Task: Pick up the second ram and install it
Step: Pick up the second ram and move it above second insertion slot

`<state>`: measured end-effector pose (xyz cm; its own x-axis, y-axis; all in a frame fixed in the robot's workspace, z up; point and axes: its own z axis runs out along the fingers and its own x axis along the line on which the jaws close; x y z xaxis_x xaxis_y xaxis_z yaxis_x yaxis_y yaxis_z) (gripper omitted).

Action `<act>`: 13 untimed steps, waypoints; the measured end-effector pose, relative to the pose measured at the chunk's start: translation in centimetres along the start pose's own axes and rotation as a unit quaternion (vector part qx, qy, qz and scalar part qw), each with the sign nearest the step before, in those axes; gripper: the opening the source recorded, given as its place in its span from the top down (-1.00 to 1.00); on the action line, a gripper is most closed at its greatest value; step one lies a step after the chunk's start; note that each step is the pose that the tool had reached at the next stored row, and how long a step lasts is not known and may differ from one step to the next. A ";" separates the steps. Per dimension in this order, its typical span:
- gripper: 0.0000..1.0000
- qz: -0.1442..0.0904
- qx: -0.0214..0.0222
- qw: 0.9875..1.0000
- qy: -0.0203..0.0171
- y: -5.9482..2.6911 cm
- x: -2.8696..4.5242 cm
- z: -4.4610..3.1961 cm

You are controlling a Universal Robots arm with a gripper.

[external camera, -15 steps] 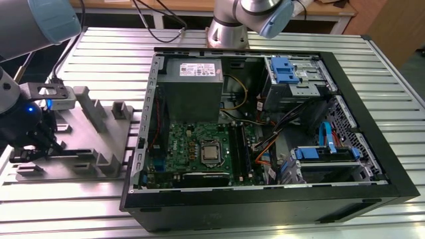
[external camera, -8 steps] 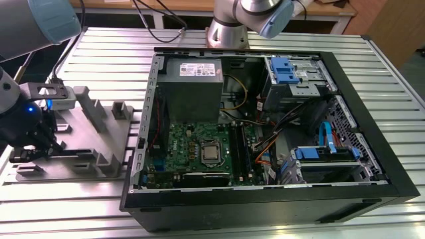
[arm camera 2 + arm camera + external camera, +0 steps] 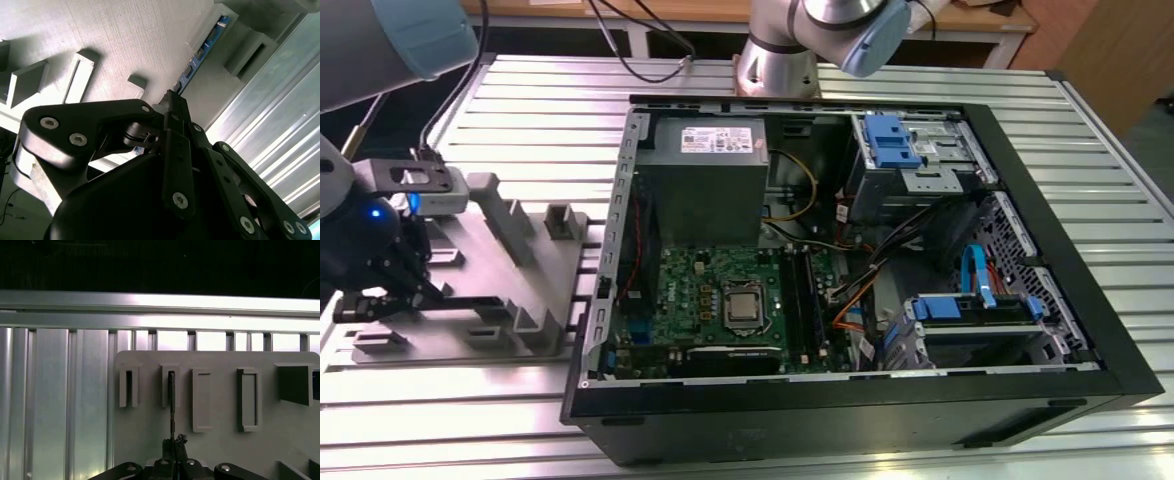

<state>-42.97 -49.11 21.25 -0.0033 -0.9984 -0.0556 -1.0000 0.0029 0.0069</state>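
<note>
1. Gripper (image 3: 384, 298): at the far left of the exterior view, low over the grey holder. In both wrist views its fingers are pressed together, pinching the second ram by its two flat faces.
2. Second ram (image 3: 201, 54): a thin green stick standing on edge, caught between the fingertips and running on beyond them along the holder. In the first wrist view (image 3: 171, 405) it appears as a dark line reaching into one of the raised slots. Judged light and stiff, but thin and fragile. The flat faces or bare long edges are the likely safe hold, away from the contact edge, and a skewed pinch could twist it.
3. Grey holder (image 3: 474, 268): a plate with upright slots, lying left of the computer case and near it.
4. Computer case (image 3: 854, 405): centre to right, lying open, with the motherboard (image 3: 707, 290) at its lower left, well apart from the gripper.
</note>
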 end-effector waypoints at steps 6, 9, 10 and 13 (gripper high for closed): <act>0.84 0.000 0.000 1.000 -0.003 0.01 -0.09 -1.59; 0.84 0.000 0.000 1.000 -0.004 0.02 -0.14 -2.47; 0.84 0.000 0.000 1.000 -0.004 0.02 -0.15 -2.74; 0.84 0.000 0.000 1.000 -0.005 0.02 -0.19 -3.45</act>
<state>-42.97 -49.11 24.70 -0.0032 -0.9978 -0.0661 -1.0000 0.0028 0.0070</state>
